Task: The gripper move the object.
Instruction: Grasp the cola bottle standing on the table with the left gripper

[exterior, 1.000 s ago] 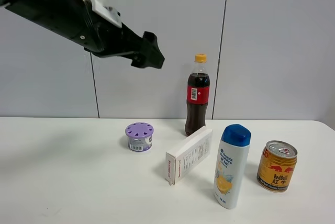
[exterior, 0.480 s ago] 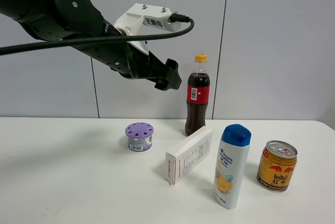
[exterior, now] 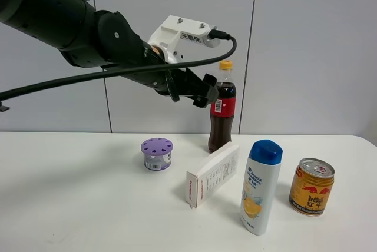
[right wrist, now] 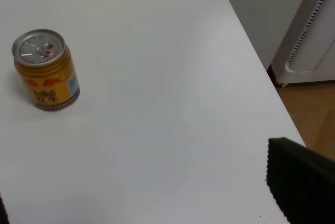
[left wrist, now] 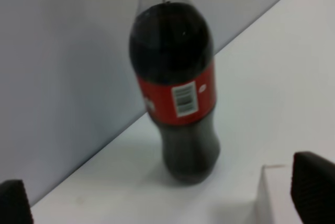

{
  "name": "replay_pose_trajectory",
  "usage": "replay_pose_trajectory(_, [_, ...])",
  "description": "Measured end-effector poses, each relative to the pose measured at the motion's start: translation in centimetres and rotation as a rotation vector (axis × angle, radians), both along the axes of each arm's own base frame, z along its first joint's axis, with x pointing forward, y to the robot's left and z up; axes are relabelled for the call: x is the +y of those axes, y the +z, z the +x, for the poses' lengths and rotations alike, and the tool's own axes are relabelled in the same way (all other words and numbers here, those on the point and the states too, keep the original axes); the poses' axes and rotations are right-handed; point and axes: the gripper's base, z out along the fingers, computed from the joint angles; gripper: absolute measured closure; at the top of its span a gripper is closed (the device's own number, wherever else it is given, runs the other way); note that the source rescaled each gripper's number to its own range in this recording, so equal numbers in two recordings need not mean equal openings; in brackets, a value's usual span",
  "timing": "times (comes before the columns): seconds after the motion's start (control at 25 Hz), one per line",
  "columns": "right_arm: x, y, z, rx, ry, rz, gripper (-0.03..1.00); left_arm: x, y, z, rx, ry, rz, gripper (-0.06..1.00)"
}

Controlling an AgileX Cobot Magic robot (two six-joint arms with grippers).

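Our left gripper [exterior: 207,90] hangs wide open just beside the cola bottle [exterior: 224,110]; we should centre the jaws around its middle, level, before closing.

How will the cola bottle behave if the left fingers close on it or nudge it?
Probably heavy for its size: the cola bottle looks nearly full. Likely tippy: tall on a narrow base, so a push near the yellow cap could topple it. Its smooth plastic may slip or dent; the waist below the red label seems safer.
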Motion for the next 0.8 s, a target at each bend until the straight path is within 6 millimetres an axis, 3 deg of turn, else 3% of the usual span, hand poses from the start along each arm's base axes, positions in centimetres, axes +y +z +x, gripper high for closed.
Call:
replay_pose_trajectory(0.2, [0.0, 0.0, 0.0, 0.0, 0.0, 0.0, -0.03, -1.5, -1.4, -0.1, 0.023, -0.006, -0.03, -0.06])
replay_pose_trajectory(0.8, [0.0, 0.0, 0.0, 0.0, 0.0, 0.0, -0.03, -4.0, -3.1, 2.8, 0.026, 0.002, -0.095, -0.06])
